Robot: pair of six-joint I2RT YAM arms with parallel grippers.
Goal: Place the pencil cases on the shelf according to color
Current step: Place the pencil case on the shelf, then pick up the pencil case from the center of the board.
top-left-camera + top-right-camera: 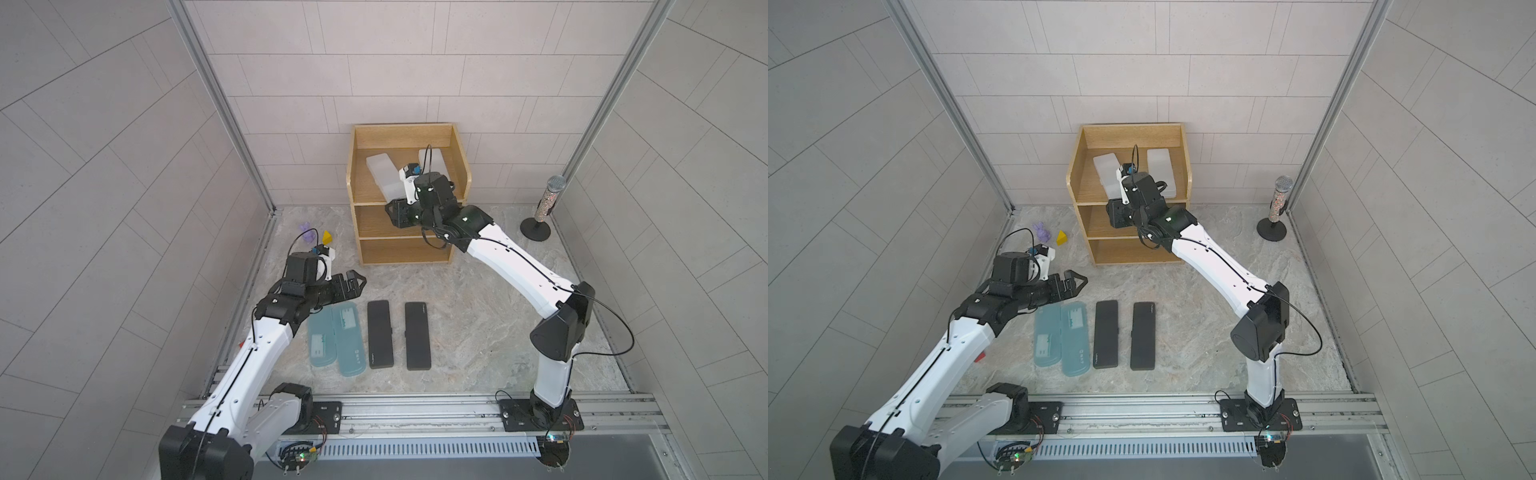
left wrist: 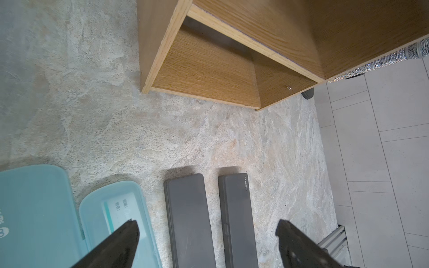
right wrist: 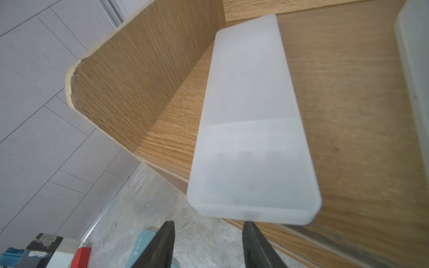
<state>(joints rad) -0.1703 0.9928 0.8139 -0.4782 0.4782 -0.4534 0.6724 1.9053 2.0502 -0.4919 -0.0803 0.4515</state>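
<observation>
In both top views the shelf [image 1: 352,166] stands at the back of the counter [image 1: 478,324] with both white cases on its top tier. One white case [image 1: 381,174] lies skewed with its near end at the front edge, and a second white case [image 1: 1160,166] lies straighter, nearer the other side wall. The right fingers [image 1: 398,210] sit just in front of that edge by the skewed case's near end; how wide they stand cannot be told from here. Two teal cases [image 1: 322,345] and two black cases [image 1: 380,334] lie side by side on the counter, well apart from the shelf. The left fingers [image 1: 360,281] hover near the teal pair's far ends. The left wrist view shows those fingers spread wide with nothing between them, and the teal and black cases below. The right wrist view shows the right fingers standing apart with a clear gap between them and holding nothing. The skewed case's near end lies just beyond their tips and overhangs the tier's front edge. The step in hand looks to be seating this case. To do it well, press squarely on the middle of that end, level with the tier, so the case slides in rather than swinging into the side wall or its neighbour.
</observation>
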